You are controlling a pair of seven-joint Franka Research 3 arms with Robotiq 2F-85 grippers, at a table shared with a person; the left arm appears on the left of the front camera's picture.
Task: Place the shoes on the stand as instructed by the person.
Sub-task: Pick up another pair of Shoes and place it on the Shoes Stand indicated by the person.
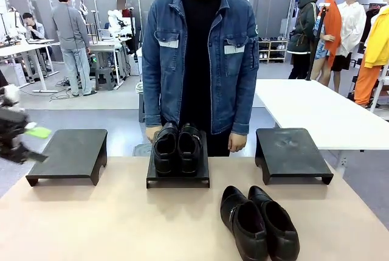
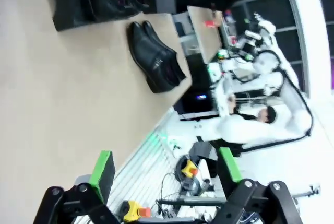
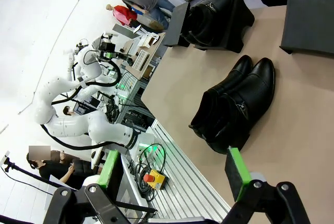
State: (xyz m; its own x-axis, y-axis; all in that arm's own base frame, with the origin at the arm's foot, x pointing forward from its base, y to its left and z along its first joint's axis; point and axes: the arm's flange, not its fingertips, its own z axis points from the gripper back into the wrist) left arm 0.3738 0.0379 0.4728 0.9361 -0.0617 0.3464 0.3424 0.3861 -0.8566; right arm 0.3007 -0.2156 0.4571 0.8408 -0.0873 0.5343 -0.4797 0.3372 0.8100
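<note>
At centre frame in the front view, one pair of glossy black leather dress shoes (image 1: 177,148) stands side by side on the middle low black rectangular stand (image 1: 178,180). A second pair of glossy black shoes (image 1: 258,221) lies on the beige tabletop (image 1: 109,224) at lower right of centre, the two shoes touching, toes toward the top edge. Two matching empty black stands sit at left (image 1: 70,151) and right (image 1: 292,151). The person in a blue denim jacket (image 1: 200,60) stands directly behind the middle stand, hands lowered beside it.

Left gripper (image 2: 166,166): jaws spread wide, nothing between the green pads, positioned off the table's edge. Right gripper (image 3: 172,166): jaws spread wide, empty, with the second pair ahead of it.
</note>
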